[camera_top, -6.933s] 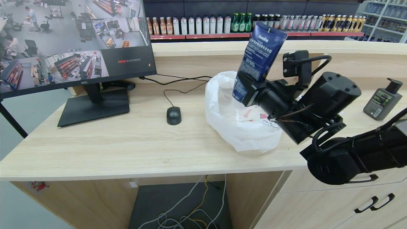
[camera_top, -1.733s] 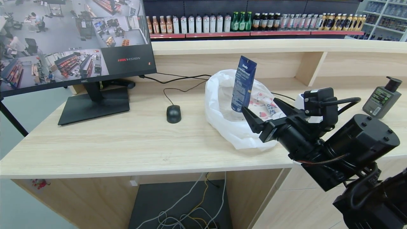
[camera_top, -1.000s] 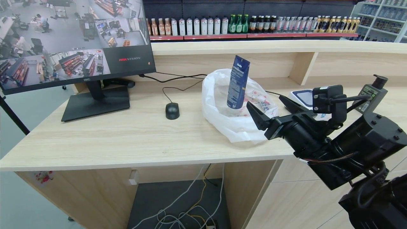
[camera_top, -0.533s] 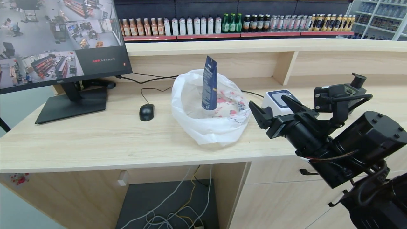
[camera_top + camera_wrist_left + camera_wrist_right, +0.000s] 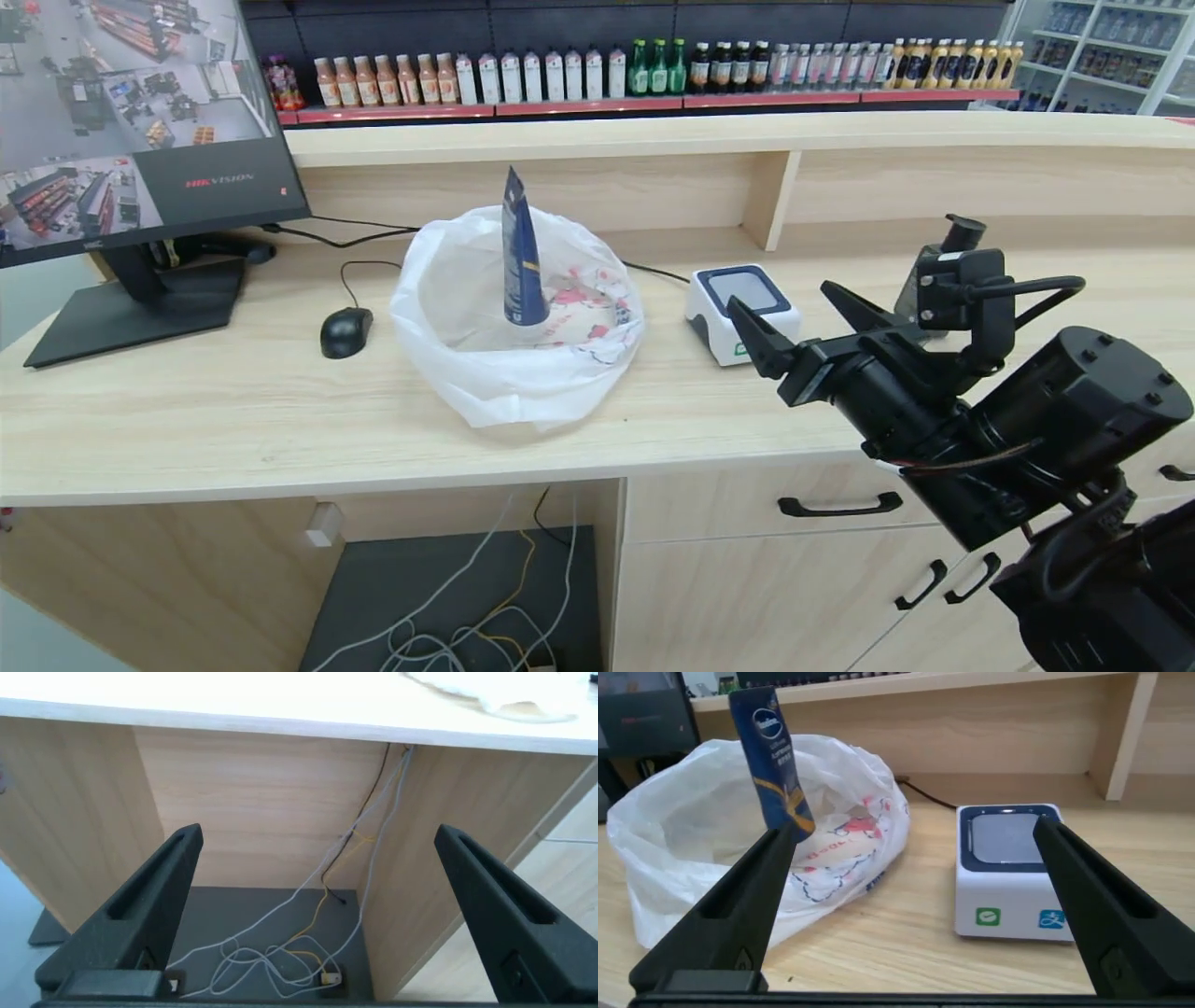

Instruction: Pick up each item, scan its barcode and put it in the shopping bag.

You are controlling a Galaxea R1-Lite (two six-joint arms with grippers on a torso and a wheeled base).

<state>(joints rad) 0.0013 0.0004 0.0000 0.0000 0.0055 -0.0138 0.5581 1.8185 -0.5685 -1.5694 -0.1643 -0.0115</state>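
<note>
A dark blue tube [image 5: 521, 252] stands upright inside the white shopping bag [image 5: 509, 383] on the wooden counter. To the bag's right sits a white barcode scanner [image 5: 719, 336]. My right gripper [image 5: 780, 297] hangs open and holds nothing, near the counter's front edge, level with the scanner. A grey pump bottle [image 5: 962, 226] stands behind my right wrist, mostly hidden. In the right wrist view the tube [image 5: 771, 761], the bag [image 5: 701, 849] and the scanner [image 5: 1013, 873] lie ahead of the open gripper [image 5: 913, 831]. My left gripper [image 5: 318, 868] is open in front of the counter's edge.
A monitor [image 5: 121, 112] and a black mouse [image 5: 345, 332] stand left of the bag. A raised ledge [image 5: 653, 140] runs along the counter's back, with shelves of bottles [image 5: 653, 70] beyond. Drawers with black handles [image 5: 840, 507] are under the counter, and loose cables [image 5: 308, 943] lie beneath it.
The head camera has turned right, shifting the whole scene left in the picture. My right gripper, earlier shut on the tube over the bag, is open and drawn back. The tube stands in the bag.
</note>
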